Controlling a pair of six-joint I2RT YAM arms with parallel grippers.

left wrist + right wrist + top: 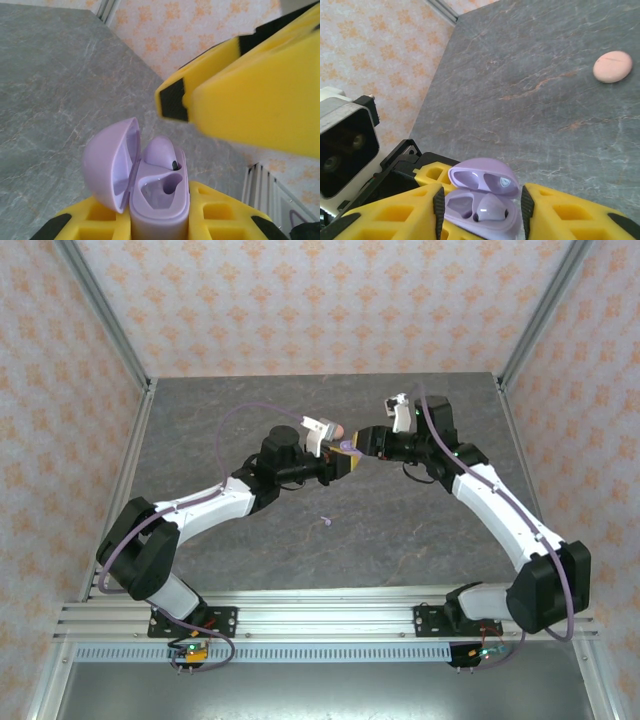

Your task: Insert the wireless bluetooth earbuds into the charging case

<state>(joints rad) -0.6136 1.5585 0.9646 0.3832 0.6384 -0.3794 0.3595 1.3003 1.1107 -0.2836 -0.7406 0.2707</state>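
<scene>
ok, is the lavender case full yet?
Half full. The lavender case has its lid open and one lavender earbud seated in it; the empty slot beside that earbud holds nothing.

Grey stone-patterned table point(420, 530); one lavender earbud point(326, 521) mid-table; closed pink case point(613, 66) apart

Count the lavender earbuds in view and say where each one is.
2. A seated earbud in the open lavender case; a loose earbud on the table. Others may be hidden.
</scene>
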